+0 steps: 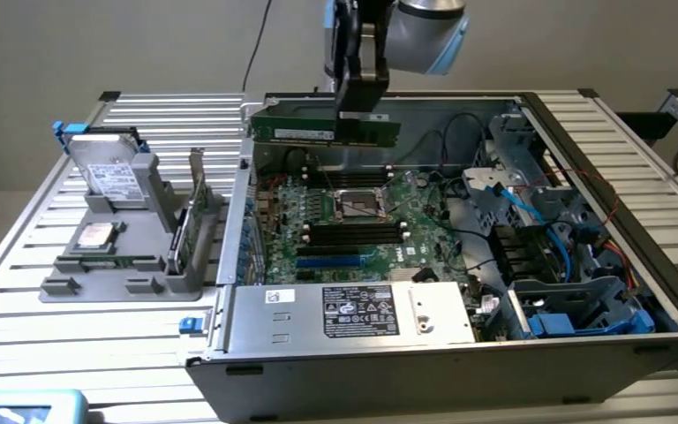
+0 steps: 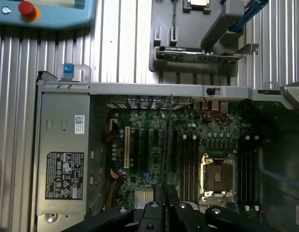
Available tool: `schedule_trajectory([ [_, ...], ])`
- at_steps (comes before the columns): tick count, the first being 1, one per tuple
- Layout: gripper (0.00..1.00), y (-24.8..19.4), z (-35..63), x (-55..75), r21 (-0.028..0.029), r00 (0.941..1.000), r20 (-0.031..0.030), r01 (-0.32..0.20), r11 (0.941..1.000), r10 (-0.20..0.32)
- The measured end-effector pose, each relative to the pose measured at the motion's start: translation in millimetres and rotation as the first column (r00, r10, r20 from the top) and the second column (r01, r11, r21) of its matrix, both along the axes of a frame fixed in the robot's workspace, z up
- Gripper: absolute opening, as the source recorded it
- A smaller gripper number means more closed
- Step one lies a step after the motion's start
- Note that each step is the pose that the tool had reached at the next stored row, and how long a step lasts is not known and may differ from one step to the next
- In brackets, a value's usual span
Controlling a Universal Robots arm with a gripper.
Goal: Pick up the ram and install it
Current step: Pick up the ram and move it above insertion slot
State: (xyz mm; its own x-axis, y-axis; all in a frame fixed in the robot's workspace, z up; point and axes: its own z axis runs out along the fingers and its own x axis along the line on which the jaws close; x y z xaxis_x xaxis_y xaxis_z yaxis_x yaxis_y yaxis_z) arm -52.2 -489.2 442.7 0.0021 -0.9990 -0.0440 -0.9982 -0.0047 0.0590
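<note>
Green stick near the top centre of the exterior view: is that the ram?

— Yes. The ram (image 1: pixel 315 131) hangs level in the air above the inside of an open computer case (image 1: pixel 433 371), clear of the motherboard (image 1: pixel 416 252) below it. The wrist view shows it edge-on, as a thin line.

What holds it?

— The gripper (image 1: pixel 363 113), with its jaws closed narrowly on the long upper edge, a little toward the exterior view's right of the stick's middle. Nothing else is in them.

How would it handle?

— I judge it light, stiff and thin. It is easy to carry but fragile, with small chips on its face and contacts along the lower edge. The bare edges and short ends look like the safest places to take hold of it. An off-centre grip could let it tilt.

And the surroundings?

— The case lies on its side on a table (image 1: pixel 33 300) of ribbed silver metal slats. Black memory slots (image 1: pixel 351 231) cross the centre of the motherboard, with cables crowding the right. At the left of the frame a grey holder (image 1: pixel 56 287) carries a hard drive (image 1: pixel 109 172), a processor chip (image 1: pixel 95 234) and an upright expansion card (image 1: pixel 198 212). A plain pale wall runs behind.
</note>
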Motion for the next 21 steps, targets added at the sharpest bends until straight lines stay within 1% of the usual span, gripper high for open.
schedule_trajectory([
  [3,0.14,0.1,-4.0,11.8,0.0036,1.0,-0.0001,0.0,1.0,0.0],
  [5,0.14,0.2,-6.0,14.6,0.0077,1.0,-0.0001,0.0,1.0,0.0],
  [6,0.14,0.9,-7.2,15.1,0.0083,1.0,0.0001,0.0,1.0,0.0],
  [10,0.14,7.4,-12.3,19.7,0.0085,1.0,0.0005,0.0,1.0,0.0],
  [16,0.14,16.4,-22.4,36.4,0.0085,1.0,0.0005,0.0,1.0,0.0],
  [17,0.14,17.5,-23.4,37.3,0.0086,1.0,0.0005,0.0,1.0,0.0],
  [21,0.14,25.8,-26.9,38.0,0.0086,1.0,0.0006,0.0,1.0,0.0],
])
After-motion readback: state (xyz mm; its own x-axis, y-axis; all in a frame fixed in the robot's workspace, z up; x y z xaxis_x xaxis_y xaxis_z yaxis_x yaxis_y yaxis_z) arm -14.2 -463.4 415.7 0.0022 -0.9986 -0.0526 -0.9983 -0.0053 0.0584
